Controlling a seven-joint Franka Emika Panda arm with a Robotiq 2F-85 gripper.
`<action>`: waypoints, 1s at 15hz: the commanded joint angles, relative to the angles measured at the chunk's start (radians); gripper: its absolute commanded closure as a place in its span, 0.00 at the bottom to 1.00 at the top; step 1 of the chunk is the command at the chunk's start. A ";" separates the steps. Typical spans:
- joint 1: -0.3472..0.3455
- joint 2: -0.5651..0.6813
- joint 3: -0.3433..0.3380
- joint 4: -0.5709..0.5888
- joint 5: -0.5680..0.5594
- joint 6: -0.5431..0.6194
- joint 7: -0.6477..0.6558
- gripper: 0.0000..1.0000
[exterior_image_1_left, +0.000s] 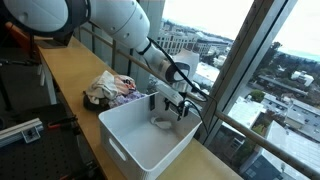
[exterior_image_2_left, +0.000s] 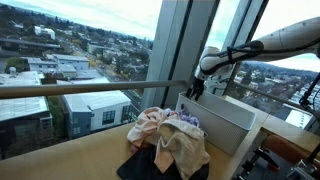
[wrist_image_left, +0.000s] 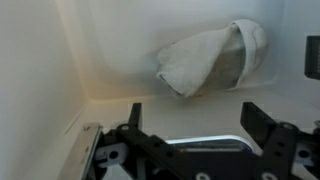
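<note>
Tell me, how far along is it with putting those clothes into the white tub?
One pale cloth already lies in the white tub. Nothing is in hand: the jaws hang open and empty just above it. Left: the pile of clothes beside the tub on the counter.

Item: small pale grey-white cloth (wrist_image_left: 212, 60), crumpled, soft folds; sock or rag, cannot tell which. In the wrist view it lies at about 1 o'clock from frame centre, on the floor of the white bin (wrist_image_left: 55, 50). The wider, rounded end points toward 2 o'clock and the narrower, folded end toward 8 o'clock. It lies loose and slack. In an exterior view the cloth (exterior_image_1_left: 162, 123) shows as a light lump low inside the bin (exterior_image_1_left: 138, 150), toward 1 o'clock of its floor. The bin is rectangular, open-topped and upright.
</note>
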 joint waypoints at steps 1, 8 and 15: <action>-0.012 0.096 -0.001 0.125 0.010 -0.055 -0.032 0.00; -0.017 0.191 -0.005 0.219 0.010 -0.115 -0.026 0.32; -0.018 0.222 -0.007 0.277 0.015 -0.181 -0.010 0.87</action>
